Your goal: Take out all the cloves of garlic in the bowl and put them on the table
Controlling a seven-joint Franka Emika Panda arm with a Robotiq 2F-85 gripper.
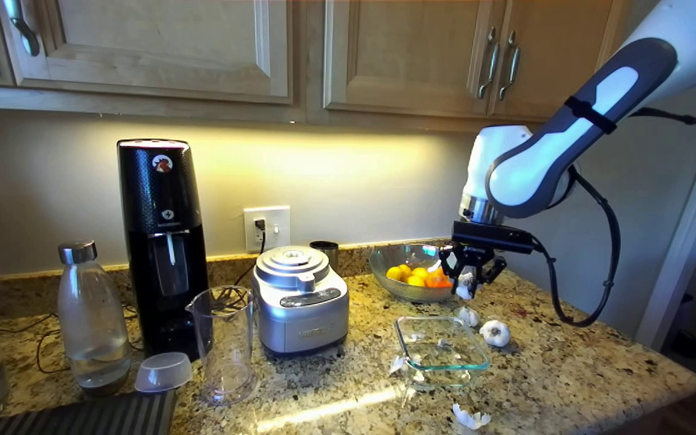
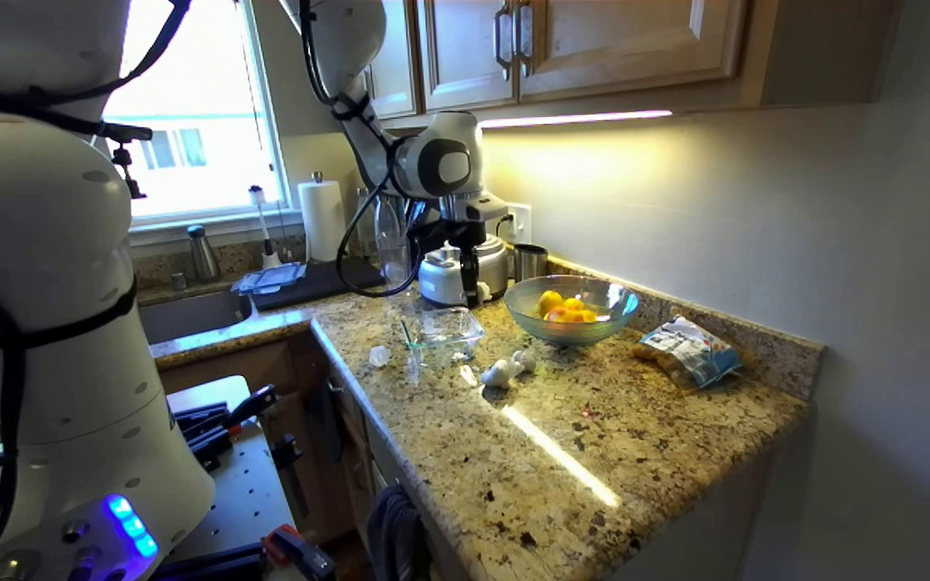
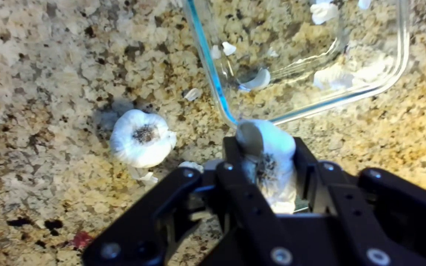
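Nearest, in an exterior view: a papery peel (image 1: 470,418) lies on the granite countertop (image 1: 565,377). Behind it, the clear glass bowl (image 1: 447,367), whitish scraps (image 3: 324,13) showing inside. Two garlic bulbs (image 1: 495,333) sit on the countertop near the bowl's far corner. Above the countertop — the gripper (image 3: 267,143), jaws clamped on a third bulb (image 3: 277,166). Farther back, a bowl (image 1: 409,294) of orange and yellow fruit (image 1: 415,280).

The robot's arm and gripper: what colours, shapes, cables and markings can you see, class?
The arm is white and rounded, with dark grey panels, black straps and cable, and blue base lights. The gripper is black and jointed, with pale lettering.
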